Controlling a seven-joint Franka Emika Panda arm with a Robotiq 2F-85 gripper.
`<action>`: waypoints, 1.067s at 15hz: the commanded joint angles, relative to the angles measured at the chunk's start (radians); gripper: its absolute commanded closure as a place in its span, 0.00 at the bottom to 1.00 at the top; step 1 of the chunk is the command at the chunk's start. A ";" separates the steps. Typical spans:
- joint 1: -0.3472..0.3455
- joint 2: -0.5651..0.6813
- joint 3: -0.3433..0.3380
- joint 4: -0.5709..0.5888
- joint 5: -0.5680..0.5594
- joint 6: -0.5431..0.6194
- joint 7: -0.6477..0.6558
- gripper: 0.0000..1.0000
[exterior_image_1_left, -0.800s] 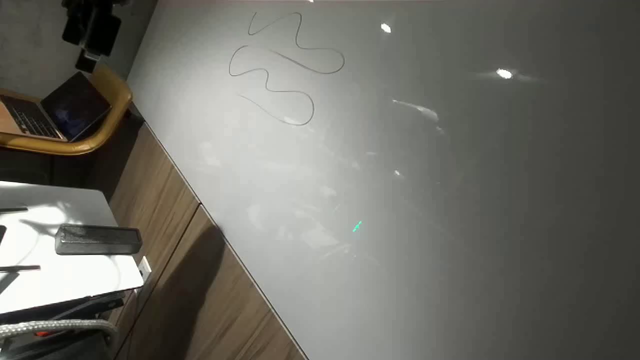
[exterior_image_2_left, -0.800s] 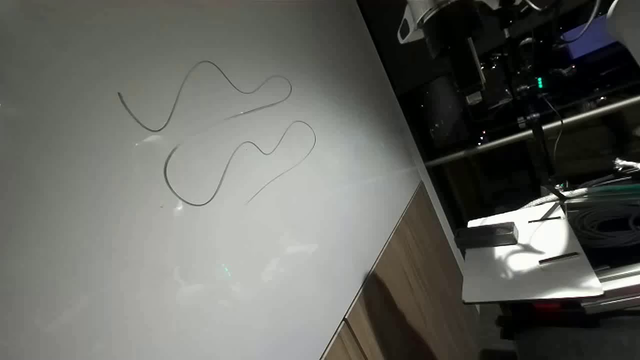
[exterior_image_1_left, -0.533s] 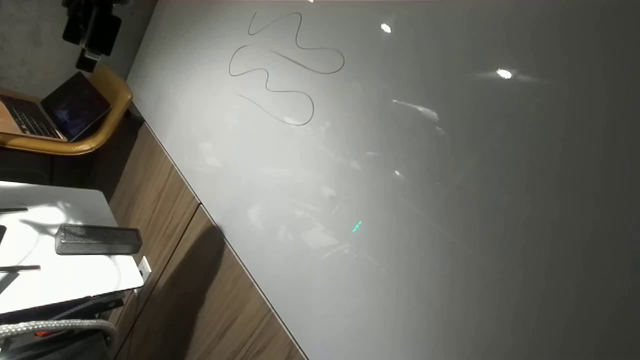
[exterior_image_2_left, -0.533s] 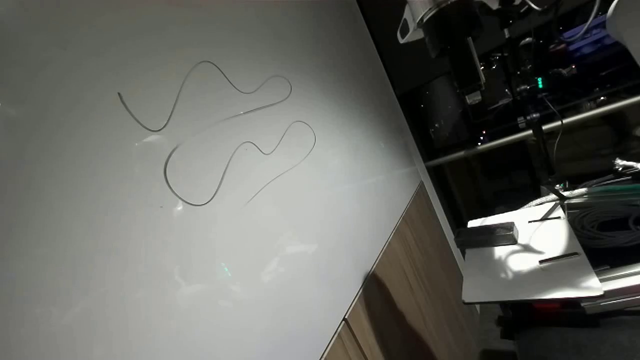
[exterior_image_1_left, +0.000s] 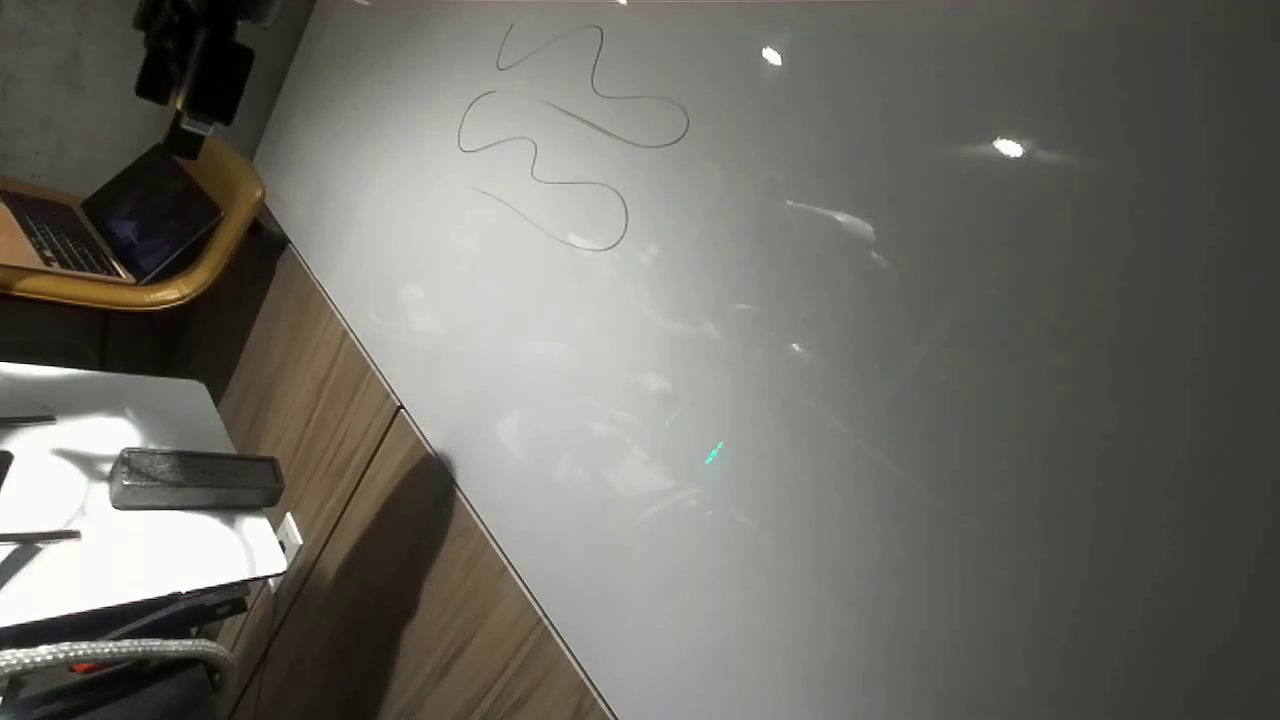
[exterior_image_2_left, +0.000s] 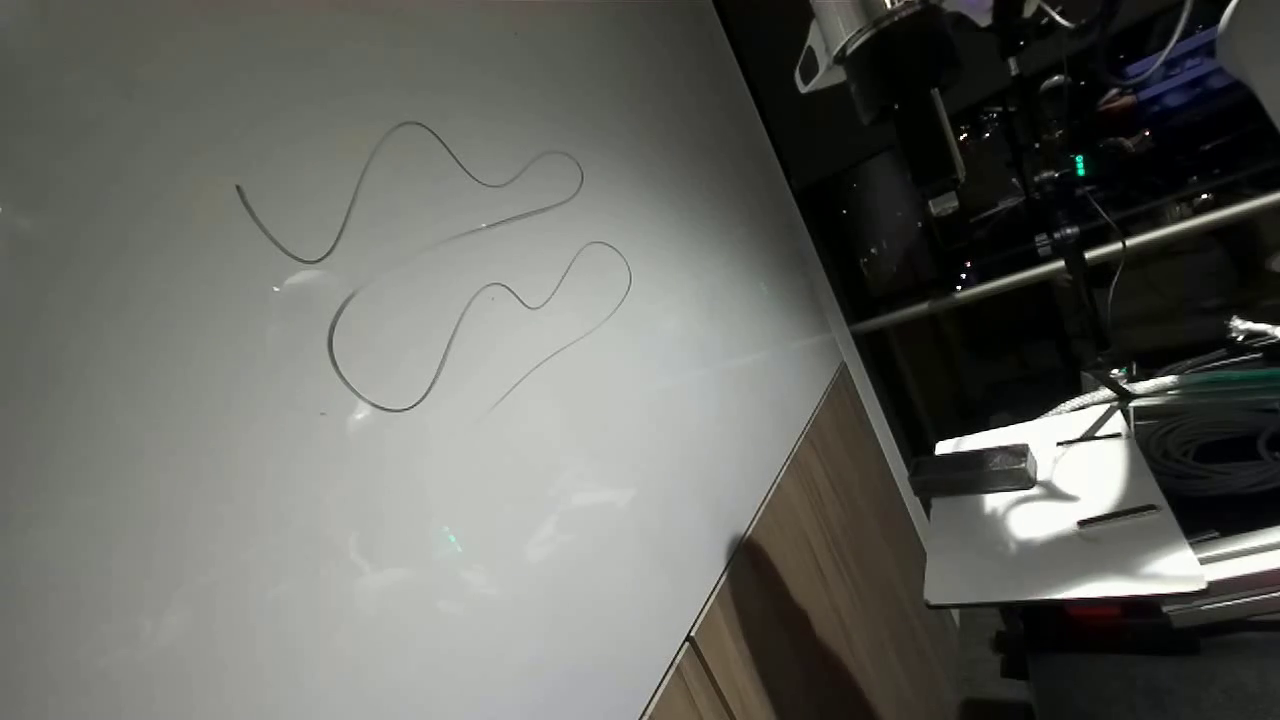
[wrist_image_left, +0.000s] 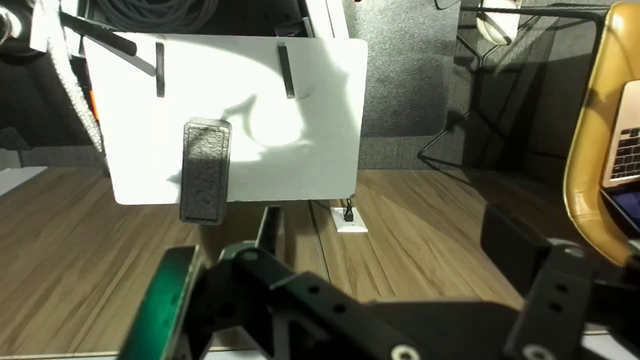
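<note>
My gripper (wrist_image_left: 392, 240) stands open in the wrist view, with the wood panel (wrist_image_left: 420, 250) seen behind the gap. A black block like an eraser (wrist_image_left: 205, 172) lies on a small white table (wrist_image_left: 325, 165), jutting past its edge, beyond the left finger (wrist_image_left: 270, 230) and apart from it. The same eraser appears in both exterior views (exterior_image_1_left: 195, 480) (exterior_image_2_left: 970, 470). Dark and partly cut off, the gripper (exterior_image_2_left: 942, 195) hangs off the side of the large whiteboard (exterior_image_2_left: 250, 500), touching nothing that I can make out. Wavy thin dark lines (exterior_image_1_left: 627, 215) run across the board.
Two dark slots or bars (wrist_image_left: 286, 70) mark the white table. A socket plate (wrist_image_left: 350, 220) with a plug sits on the wood. To the side is a yellow chair (wrist_image_left: 590, 150) bearing a laptop (exterior_image_1_left: 90, 225). A braided cable (exterior_image_1_left: 120, 652) and coiled cables (exterior_image_2_left: 1215, 440) lie near the table.
The gripper has shifted slightly in both exterior views, a little to the right and down in one picture and slightly left and down in another. The eraser and the lines stay put.
</note>
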 joint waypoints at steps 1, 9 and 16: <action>-0.057 0.038 -0.047 0.002 -0.083 0.038 -0.092 0.00; -0.171 0.280 -0.125 -0.023 -0.235 0.370 -0.162 0.00; -0.263 0.504 0.016 -0.035 -0.319 0.582 0.196 0.00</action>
